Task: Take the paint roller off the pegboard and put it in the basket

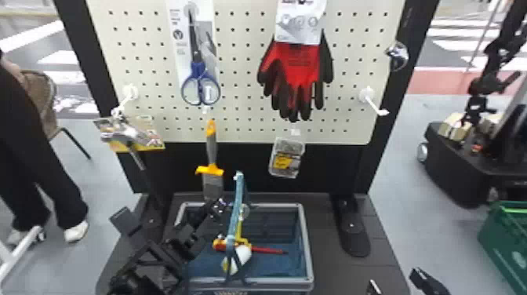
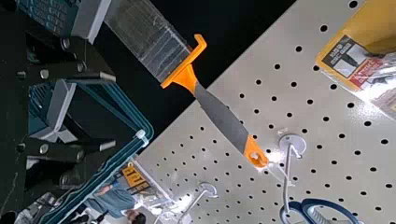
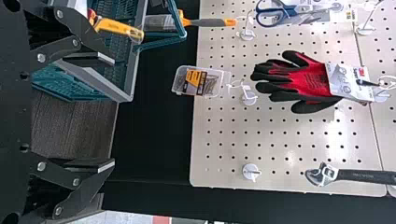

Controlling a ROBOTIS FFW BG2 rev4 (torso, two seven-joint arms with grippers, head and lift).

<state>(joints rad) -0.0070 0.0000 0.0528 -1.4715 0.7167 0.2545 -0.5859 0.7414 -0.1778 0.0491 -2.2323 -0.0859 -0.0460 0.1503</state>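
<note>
Paint roller point(image 1: 212, 151) (flat brush, tbh) hangs off the pegboard point(image 1: 239, 98), left pincer point(image 2: 111, 111) and right pincer point(image 3: 112, 112) spread apart, so grabbing it and the basket point(image 1: 308, 251) drop remain.

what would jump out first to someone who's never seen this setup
Probably the red and black gloves, hanging high on the pale pegboard, with blue-handled scissors to their left. Next, the orange and grey brush hanging below the scissors, then the red-shafted screwdriver in the basket at the board's foot.
</note>
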